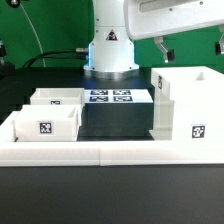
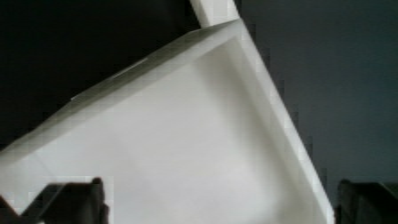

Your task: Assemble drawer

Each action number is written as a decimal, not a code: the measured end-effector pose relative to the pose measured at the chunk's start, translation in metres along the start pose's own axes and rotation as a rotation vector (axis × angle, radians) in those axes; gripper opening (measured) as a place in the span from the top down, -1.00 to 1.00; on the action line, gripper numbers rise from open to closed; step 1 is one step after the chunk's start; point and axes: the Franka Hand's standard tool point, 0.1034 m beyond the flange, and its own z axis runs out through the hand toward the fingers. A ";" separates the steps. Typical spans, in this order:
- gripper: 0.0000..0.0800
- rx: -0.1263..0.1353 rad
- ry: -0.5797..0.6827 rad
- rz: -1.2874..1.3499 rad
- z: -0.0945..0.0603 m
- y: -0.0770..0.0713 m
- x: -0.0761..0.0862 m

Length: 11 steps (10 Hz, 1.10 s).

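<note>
The tall white box housing [image 1: 186, 105] stands on the exterior view's right, with a tag on its front face. Two small white open-top trays sit on the exterior view's left: the front tray [image 1: 45, 122] shows a tag, and the rear tray [image 1: 57, 97] is just behind it. My gripper [image 1: 190, 45] hangs above the housing, open and empty, not touching it. In the wrist view the housing [image 2: 196, 130] fills about half the frame, seen from above. The gripper [image 2: 214, 205] has its dark fingertips [image 2: 64, 200] spread wide to either side.
The marker board [image 1: 110, 97] lies flat in front of the robot base [image 1: 108, 50]. Low white rails [image 1: 110, 152] edge the black table along the front and the exterior view's left. Cables trail at the back left.
</note>
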 end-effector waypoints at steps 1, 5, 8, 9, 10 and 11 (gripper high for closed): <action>-0.62 0.000 0.000 -0.044 0.000 0.000 0.000; -0.62 -0.070 0.004 -0.143 -0.001 0.018 0.004; -0.62 -0.086 0.034 -0.190 -0.021 0.057 0.023; -0.62 -0.074 0.037 -0.205 -0.022 0.073 0.029; -0.62 -0.050 0.033 -0.196 -0.021 0.082 0.031; -0.62 -0.052 0.032 -0.186 -0.020 0.079 0.030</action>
